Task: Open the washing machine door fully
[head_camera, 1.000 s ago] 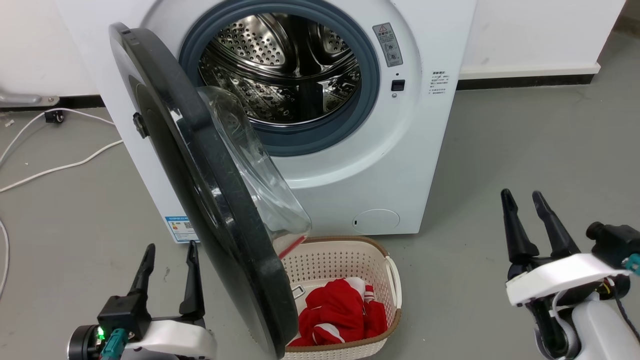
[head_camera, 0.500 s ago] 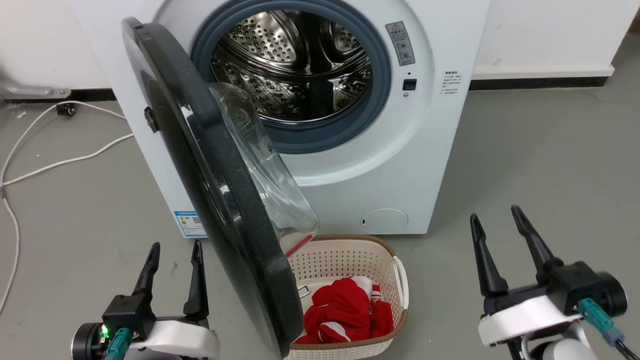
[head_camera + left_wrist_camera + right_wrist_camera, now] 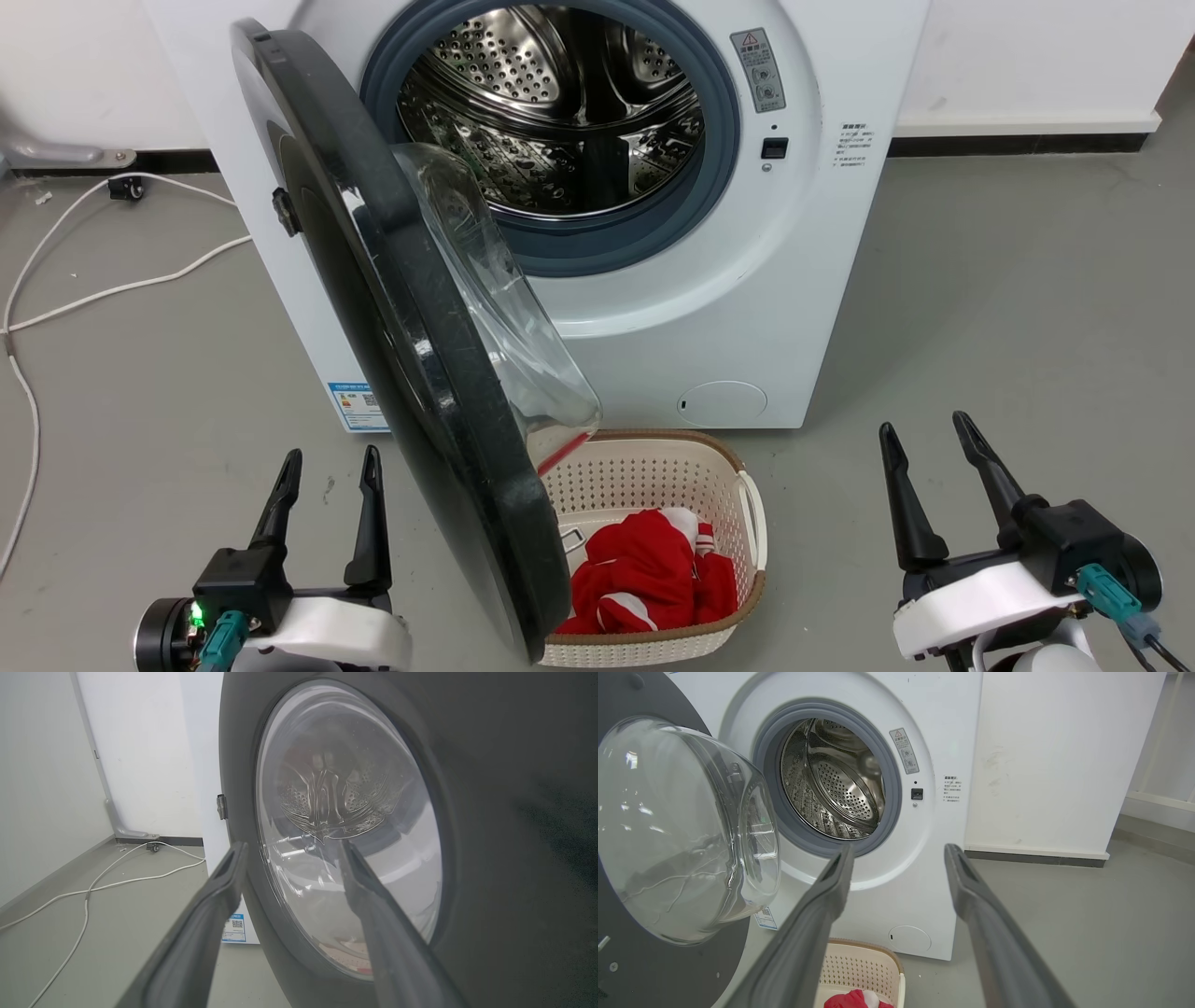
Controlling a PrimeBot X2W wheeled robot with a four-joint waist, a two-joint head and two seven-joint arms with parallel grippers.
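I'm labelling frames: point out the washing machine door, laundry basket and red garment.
washing machine door point(image 3: 425, 373), head view, glossy black rim.
laundry basket point(image 3: 644, 476), head view, perforated back wall.
red garment point(image 3: 639, 569), head view, its middle.

A grey floor point(image 3: 1008, 280) met white walls point(image 3: 1027, 56) at a dark skirting point(image 3: 1018, 144); white cables point(image 3: 112, 289) lay at left.

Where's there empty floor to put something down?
The grey floor right of the washing machine, ahead of the right gripper, is bare. Left, white cables cross it. In front it's crowded: the open door juts out by the laundry basket.
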